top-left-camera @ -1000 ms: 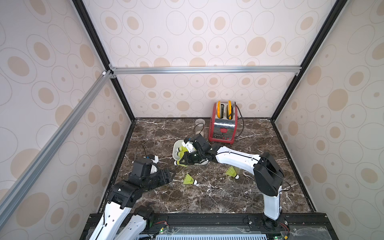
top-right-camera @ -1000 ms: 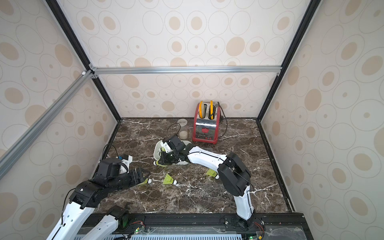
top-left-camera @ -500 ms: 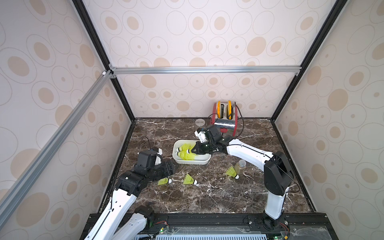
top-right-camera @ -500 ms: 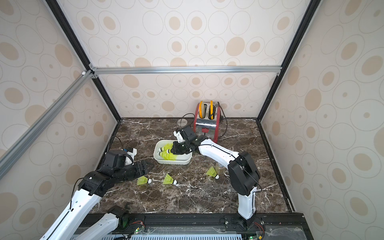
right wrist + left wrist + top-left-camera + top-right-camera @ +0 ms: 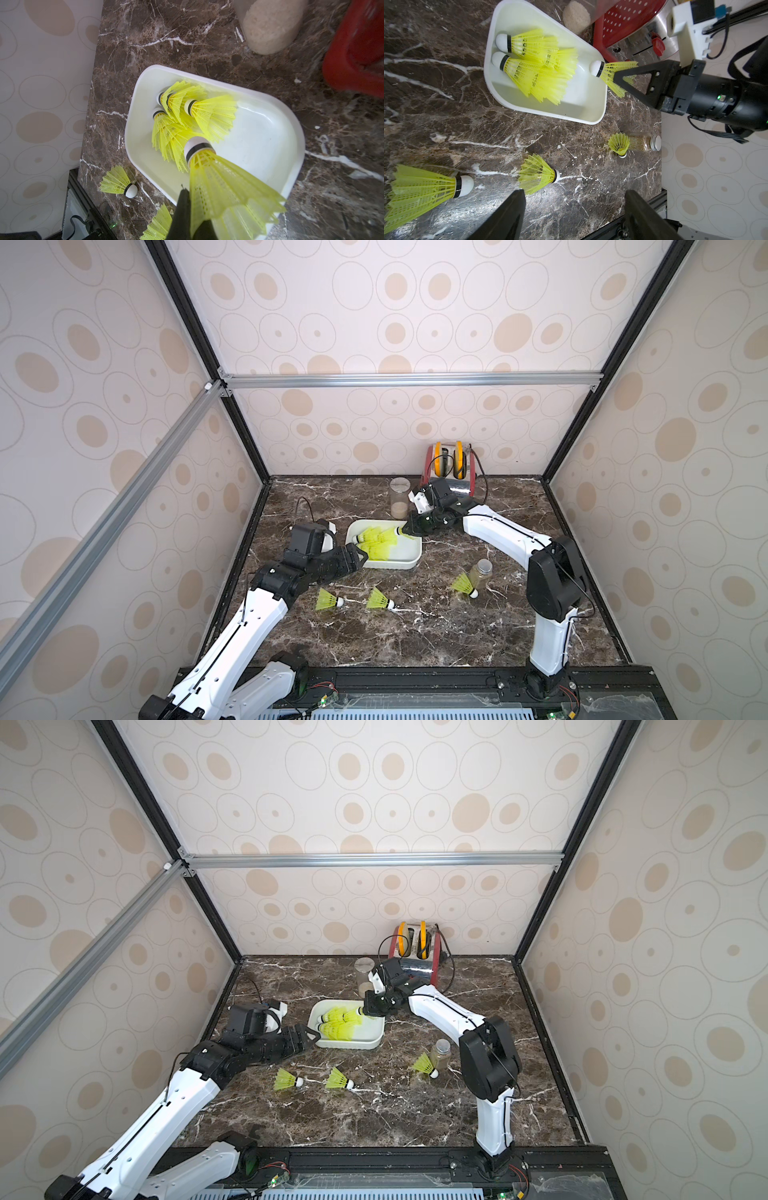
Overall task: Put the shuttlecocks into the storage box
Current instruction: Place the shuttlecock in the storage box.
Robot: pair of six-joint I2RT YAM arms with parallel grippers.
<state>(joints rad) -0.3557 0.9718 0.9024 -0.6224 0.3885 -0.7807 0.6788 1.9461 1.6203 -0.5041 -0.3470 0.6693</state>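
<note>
The white storage box (image 5: 416, 556) (image 5: 377, 1041) sits mid-table with several neon shuttlecocks (image 5: 376, 541) (image 5: 187, 116) lying in it. My right gripper (image 5: 409, 531) (image 5: 199, 207) is shut on the skirt of one shuttlecock (image 5: 218, 180) (image 5: 610, 70), held tip-first over the box's far right corner. My left gripper (image 5: 361, 558) (image 5: 574, 193) hangs open and empty beside the box's near left corner. Three loose shuttlecocks lie on the marble: one on the left (image 5: 326, 599) (image 5: 421, 189), one in the middle (image 5: 380, 599) (image 5: 536, 173), and one on the right (image 5: 463, 585) (image 5: 618, 143).
A red toaster (image 5: 451, 472) stands at the back wall. A clear jar of pale grains (image 5: 400, 504) is just behind the box. A small metal-lidded jar (image 5: 480, 572) touches the right-hand loose shuttlecock. Patterned walls close in three sides.
My right gripper has drawn back to the right across the box, still holding its shuttlecock. The left gripper has left the leftmost loose shuttlecock and moved up to the box's near left corner.
</note>
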